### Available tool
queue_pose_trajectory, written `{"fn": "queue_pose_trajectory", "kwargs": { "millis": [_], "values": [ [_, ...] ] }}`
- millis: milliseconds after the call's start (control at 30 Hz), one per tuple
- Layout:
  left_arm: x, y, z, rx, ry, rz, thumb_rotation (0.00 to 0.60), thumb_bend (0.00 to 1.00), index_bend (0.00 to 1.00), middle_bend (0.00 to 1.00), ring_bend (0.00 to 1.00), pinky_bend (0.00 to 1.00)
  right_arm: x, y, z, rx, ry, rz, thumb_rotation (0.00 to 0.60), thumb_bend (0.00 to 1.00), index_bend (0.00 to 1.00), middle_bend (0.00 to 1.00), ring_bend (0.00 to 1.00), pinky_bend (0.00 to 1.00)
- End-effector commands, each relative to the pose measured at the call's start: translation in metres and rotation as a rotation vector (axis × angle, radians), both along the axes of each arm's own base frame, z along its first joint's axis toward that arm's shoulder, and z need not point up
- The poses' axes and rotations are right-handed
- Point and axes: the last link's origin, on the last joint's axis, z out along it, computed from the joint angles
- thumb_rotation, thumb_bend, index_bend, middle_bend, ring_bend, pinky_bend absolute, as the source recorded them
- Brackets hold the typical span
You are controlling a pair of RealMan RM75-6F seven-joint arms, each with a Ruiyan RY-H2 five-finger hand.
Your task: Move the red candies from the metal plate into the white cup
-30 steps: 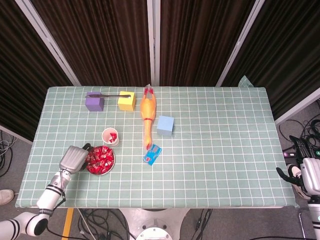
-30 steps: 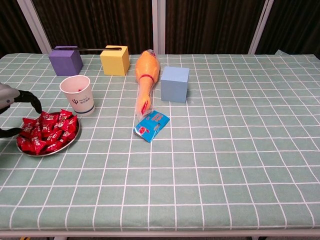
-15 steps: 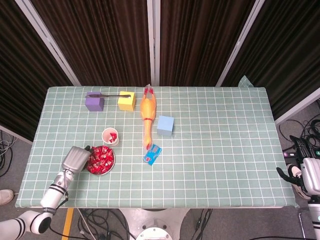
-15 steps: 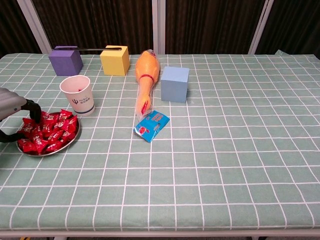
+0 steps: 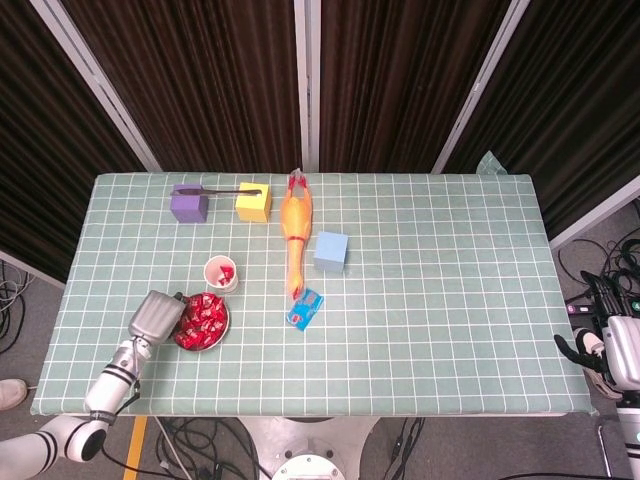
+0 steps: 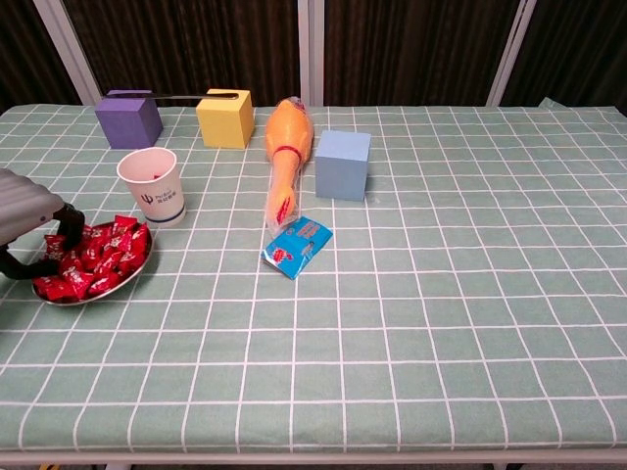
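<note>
1. The left robot hand [image 5: 156,318] reaches in from the near-left corner of the surface [image 5: 430,290], its forearm slanting up from the front edge, and its grey back faces the head camera.
2. In the chest view this left robot hand [image 6: 27,227] sits over the left rim of the metal plate [image 6: 125,281]. Dark fingers [image 6: 71,221] curl down into the pile, with another dark finger low beside the plate's left edge.
3. Whether those fingers have closed on a candy I cannot tell; the fingertips are buried among the wrappers.
4. The red candies [image 6: 93,258] lie heaped on the metal plate, near the front-left of the surface.
5. The white cup [image 6: 152,185] stands upright just behind the plate, apart from it, and the head view shows red inside it [image 5: 222,273].
6. The right robot hand [image 5: 600,345] hangs off the right end of the surface, well apart from everything, with its dark fingers spread and holding nothing.
</note>
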Motion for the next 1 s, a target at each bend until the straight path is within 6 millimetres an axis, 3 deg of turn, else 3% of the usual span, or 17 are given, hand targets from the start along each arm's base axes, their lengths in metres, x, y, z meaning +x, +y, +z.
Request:
{"fn": "queue_pose_trajectory", "kwargs": {
  "millis": [33,233,533,800,1000],
  "values": [
    [0.0,0.0,-0.002,-0.008,0.004,-0.003,0.6,0.36,0.59,0.61,0.89,1.0,0.0,0.0,0.0,-0.001,0.0,0.0,0.6,0.16,0.02,0.09,0.02,0.36],
    [0.004,0.001,0.0,0.004,-0.025,-0.031,0.6,0.41,0.66,0.69,0.91,1.0,0.0,0.001,0.001,-0.001,-0.001,-0.001,0.6,0.16,0.02,0.09,0.02,0.36],
    [0.022,0.006,0.021,0.048,-0.1,-0.061,0.6,0.44,0.67,0.7,0.92,1.0,-0.002,0.0,0.001,-0.001,-0.005,-0.001,0.6,0.16,0.02,0.09,0.02,0.37],
    [0.07,0.031,0.053,0.109,-0.241,-0.131,0.6,0.45,0.67,0.7,0.92,1.0,-0.004,-0.001,0.0,0.002,-0.009,-0.002,0.6,0.16,0.02,0.1,0.02,0.37],
    [0.103,0.059,0.05,0.099,-0.256,-0.162,0.6,0.45,0.66,0.69,0.92,1.0,-0.006,-0.001,0.002,-0.003,-0.013,-0.008,0.6,0.16,0.02,0.1,0.02,0.37]
  ]
}}
